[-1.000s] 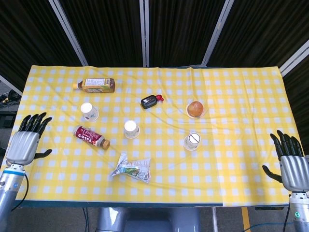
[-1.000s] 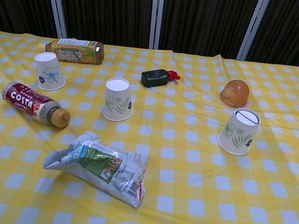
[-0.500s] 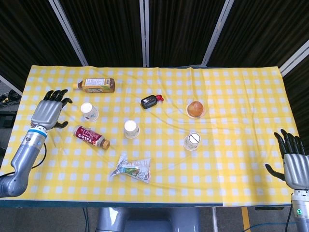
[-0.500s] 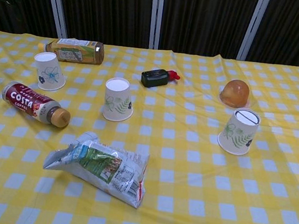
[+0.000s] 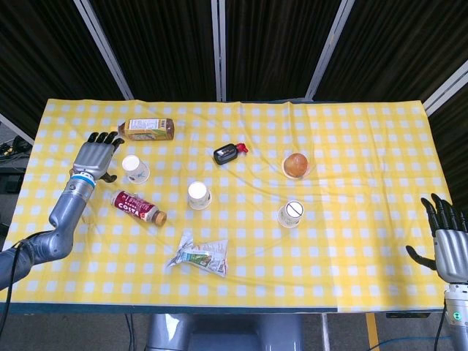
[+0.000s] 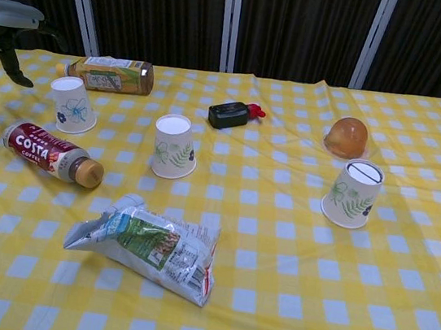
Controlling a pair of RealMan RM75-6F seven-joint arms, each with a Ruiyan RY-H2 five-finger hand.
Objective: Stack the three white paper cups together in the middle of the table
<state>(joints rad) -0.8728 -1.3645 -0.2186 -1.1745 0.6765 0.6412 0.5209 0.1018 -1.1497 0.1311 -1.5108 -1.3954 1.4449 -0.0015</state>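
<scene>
My left robot hand (image 5: pixel 95 156) hovers, fingers spread and holding nothing, just beside the leftmost white paper cup (image 5: pixel 134 169). The middle white paper cup (image 5: pixel 199 195) and right white paper cup (image 5: pixel 291 214) stand apart mid-bench. My right robot hand (image 5: pixel 448 241) appears spread, empty.

Bright, even overhead light on bench (image 5: pixel 351 146); backdrop dark. Soft short shadows under items, no hard glare. Head view sharp, slight bend at edges. Chest view a bit softer; left robot hand (image 6: pixel 7 20) at frame edge slightly motion-blurred.
</scene>
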